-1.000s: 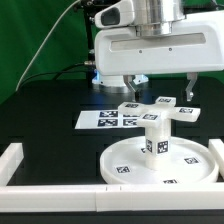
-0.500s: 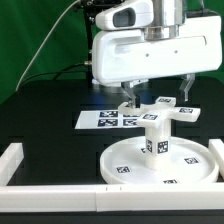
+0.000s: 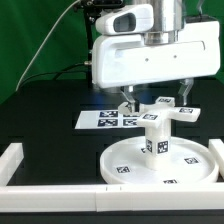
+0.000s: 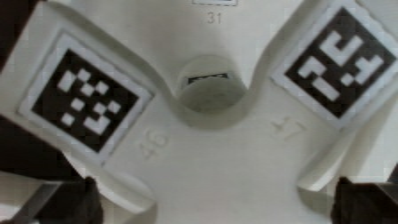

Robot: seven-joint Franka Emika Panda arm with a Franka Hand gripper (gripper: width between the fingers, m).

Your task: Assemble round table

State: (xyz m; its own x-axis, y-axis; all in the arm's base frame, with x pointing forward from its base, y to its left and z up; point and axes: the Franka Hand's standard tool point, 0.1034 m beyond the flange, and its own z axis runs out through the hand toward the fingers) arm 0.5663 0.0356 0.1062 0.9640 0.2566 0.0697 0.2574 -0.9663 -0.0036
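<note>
The wide rimmed round disc (image 3: 120,160) lies on the black table. The short thick cylinder (image 3: 155,138) stands upright on its middle. The smaller flat-armed piece (image 3: 160,111) rests on top of the cylinder. My gripper (image 3: 157,97) hangs just above it, open, one finger on each side of the piece. In the wrist view the flat-armed piece (image 4: 214,170) fills the frame with two tags and a rounded notch between them. My gripper (image 4: 217,200) shows only as dark fingertips (image 4: 54,205) at the frame's two corners, apart from the piece.
The marker board (image 3: 100,118) lies flat behind the disc, at the exterior view's left. Long white border rails run along the front (image 3: 50,185), the left (image 3: 10,160) and the right (image 3: 216,150). A cable hangs at the back left.
My gripper has come down a little toward the flat-armed piece and shifted slightly to the exterior view's left. The parts have not moved.
</note>
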